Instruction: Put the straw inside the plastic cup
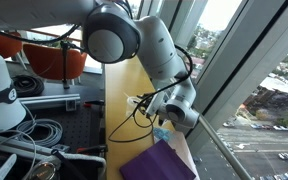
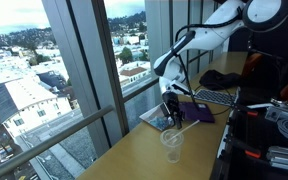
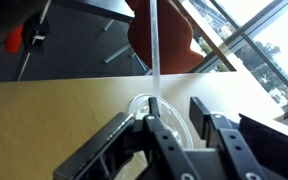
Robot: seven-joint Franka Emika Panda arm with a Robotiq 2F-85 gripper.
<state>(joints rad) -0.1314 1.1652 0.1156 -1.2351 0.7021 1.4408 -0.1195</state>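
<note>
We see the straw [image 3: 154, 50] as a thin, straight, whitish tube. Its lower end sits inside the cup [image 3: 137, 103] and its upper part leans out over the rim, reaching well above the cup. The cup is clear, wider at the rim than at the base, and stands upright on the tan desk [image 3: 54, 120]. In an exterior view the gripper [image 2: 170, 108] hangs just behind the cup, apart from it. In the wrist view its jaws stand spread, with nothing between them.
</note>
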